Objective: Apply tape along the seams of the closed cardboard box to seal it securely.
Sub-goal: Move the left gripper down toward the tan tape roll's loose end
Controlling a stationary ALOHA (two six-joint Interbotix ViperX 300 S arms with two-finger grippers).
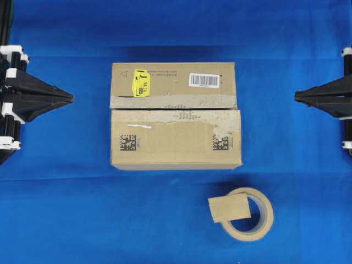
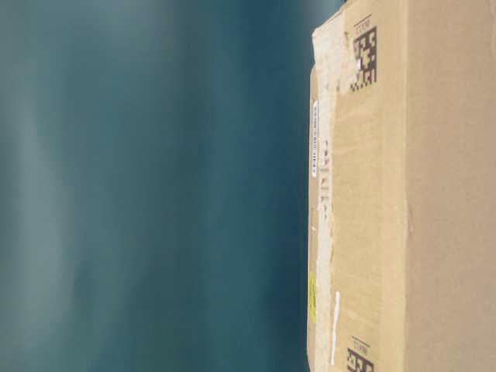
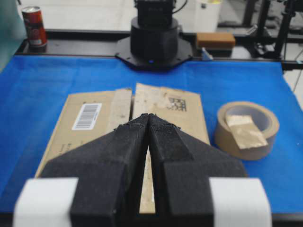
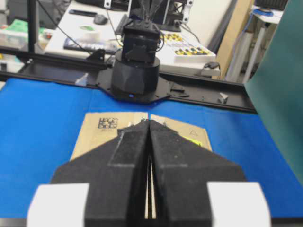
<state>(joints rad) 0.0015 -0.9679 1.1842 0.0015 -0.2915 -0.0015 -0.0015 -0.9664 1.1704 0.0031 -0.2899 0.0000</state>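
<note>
Both parked, well apart from cardboard box [image 1: 176,115] mid-bench: left claw [image 1: 70,98] and right claw [image 1: 297,97] pressed together, empty. Seams [image 1: 175,108] running left-right. Tape [image 1: 229,208] on tape roll [image 1: 258,226], near-right, likely nearer right claw.

A brown cardboard box [image 2: 387,194] fills the right side, shown turned sideways. Two black square matrix codes [image 2: 364,58] sit near its top and bottom edges. Blurred blue-green fills the left.
</note>
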